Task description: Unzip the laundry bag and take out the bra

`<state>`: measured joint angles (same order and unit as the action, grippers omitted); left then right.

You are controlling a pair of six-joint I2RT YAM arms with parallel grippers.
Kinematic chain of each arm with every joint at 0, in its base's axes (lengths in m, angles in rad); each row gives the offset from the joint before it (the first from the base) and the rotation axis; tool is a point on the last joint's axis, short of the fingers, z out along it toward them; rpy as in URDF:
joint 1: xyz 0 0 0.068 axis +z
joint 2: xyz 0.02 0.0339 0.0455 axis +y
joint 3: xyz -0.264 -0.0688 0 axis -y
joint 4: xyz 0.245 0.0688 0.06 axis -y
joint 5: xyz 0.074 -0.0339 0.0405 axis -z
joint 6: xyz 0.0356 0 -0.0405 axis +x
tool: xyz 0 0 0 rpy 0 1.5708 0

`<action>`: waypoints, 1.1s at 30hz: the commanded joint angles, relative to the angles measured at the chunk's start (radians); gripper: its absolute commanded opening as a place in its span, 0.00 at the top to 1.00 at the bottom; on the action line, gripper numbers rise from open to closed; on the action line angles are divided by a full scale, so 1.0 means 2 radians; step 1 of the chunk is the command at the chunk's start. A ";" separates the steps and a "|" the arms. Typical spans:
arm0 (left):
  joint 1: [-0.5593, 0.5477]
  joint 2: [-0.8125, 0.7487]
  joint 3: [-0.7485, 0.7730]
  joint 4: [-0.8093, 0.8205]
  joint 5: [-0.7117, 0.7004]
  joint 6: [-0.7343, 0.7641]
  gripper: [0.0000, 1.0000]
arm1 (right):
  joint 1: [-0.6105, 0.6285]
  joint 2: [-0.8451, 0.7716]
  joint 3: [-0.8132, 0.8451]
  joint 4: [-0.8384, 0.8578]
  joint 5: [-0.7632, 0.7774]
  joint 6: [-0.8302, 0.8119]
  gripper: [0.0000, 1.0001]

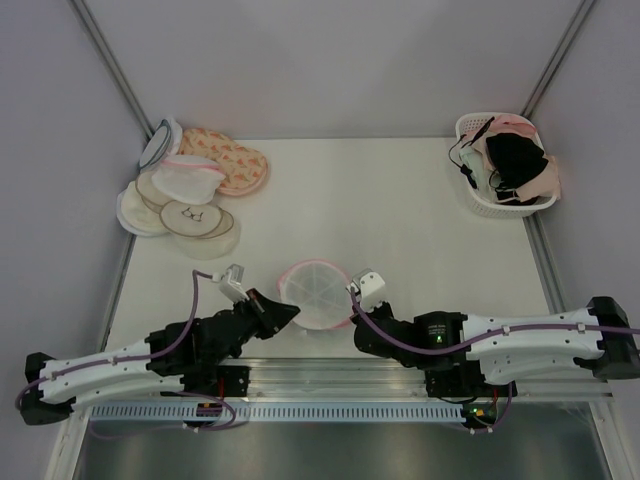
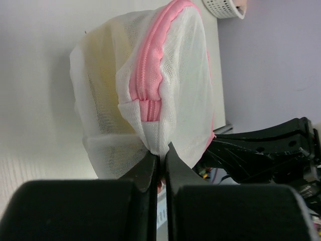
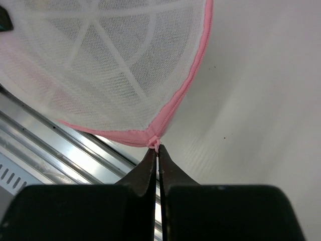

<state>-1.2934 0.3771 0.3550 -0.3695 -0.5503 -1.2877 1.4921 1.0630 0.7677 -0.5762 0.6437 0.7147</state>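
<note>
The laundry bag [image 1: 318, 290], a round white mesh pouch edged in pink, is held up over the near middle of the table [image 1: 400, 220]. It hangs just beyond the metal rail [image 1: 330, 372] and between the two arms, with its spoked lid facing up. Left gripper [image 1: 291, 312]: jaws closed tight on a white mesh tab [image 2: 150, 135] at the end of the pink zipper trim [image 2: 150, 65] on the bag's left side. In the wrist view the bag's wall rises directly above the pinching fingers [image 2: 145, 168]. Right gripper [image 1: 353, 298]: jaws pressed together at the bag's right rim, with the small pink zipper pull [image 3: 156, 144] nipped between their tips. The zipper looks closed along the stretch in view. At far left lies a heap of other pouches [image 1: 190, 190]. In the far right corner, a white basket [image 1: 495, 208] holds garments [image 1: 515, 160].
</note>
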 commanded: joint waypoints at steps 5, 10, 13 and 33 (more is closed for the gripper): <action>0.004 0.155 0.091 0.114 -0.023 0.154 0.98 | -0.004 -0.010 -0.010 -0.049 0.001 -0.001 0.99; 0.027 0.248 0.135 0.208 0.052 0.185 0.98 | -0.004 -0.039 -0.015 -0.061 0.017 0.019 1.00; 0.051 0.306 0.153 0.255 0.108 0.190 0.98 | -0.004 -0.054 -0.018 -0.075 0.030 0.038 0.99; 0.304 0.490 0.182 0.298 0.347 0.155 0.02 | -0.004 -0.038 -0.064 0.076 -0.030 0.019 1.00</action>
<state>-0.6712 1.4433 0.7517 0.2150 0.1078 -0.9371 1.4818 0.9798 0.6487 -0.5064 0.5964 0.7616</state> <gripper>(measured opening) 0.951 0.004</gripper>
